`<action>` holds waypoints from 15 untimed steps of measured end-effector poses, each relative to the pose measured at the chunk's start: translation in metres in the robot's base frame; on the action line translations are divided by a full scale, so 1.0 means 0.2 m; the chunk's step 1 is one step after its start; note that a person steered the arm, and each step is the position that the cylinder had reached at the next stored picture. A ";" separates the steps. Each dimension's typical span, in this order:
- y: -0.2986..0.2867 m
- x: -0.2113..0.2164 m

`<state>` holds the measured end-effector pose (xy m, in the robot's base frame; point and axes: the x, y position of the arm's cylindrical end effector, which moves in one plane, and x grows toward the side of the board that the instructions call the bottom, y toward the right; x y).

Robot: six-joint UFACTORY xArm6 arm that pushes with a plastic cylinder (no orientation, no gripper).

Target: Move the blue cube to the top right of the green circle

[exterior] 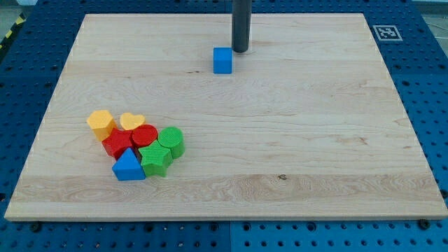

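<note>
You see the desk [294,140] as a pale wooden board filling most of the frame, set on a blue perforated base [434,105]. A small black-and-white marker [386,31] sits at the board's upper right corner.

The tool is a plain dark rod [241,24] coming down from the top edge, a little right of centre. It has no jaws, so there is nothing to spread or press together, and it pinches nothing. My tip [241,51] rests on the board in the upper middle of the frame.

The blue cube [222,60] lies just below and to the left of my tip, very close beside it; you cannot tell whether the two touch.

The green circle [171,141] is well apart from the cube, in the lower left part of the frame, at the right edge of a tight cluster. In that cluster you find an orange block [101,123] at the upper left, a yellow heart [131,121] beside it, a red circle [145,134] and a red star [117,143] below those, a green star [155,159] just under the green circle, and a blue triangle [128,166] at the bottom.
</note>
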<state>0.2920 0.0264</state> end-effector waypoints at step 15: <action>-0.32 0.17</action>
<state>0.3267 -0.0381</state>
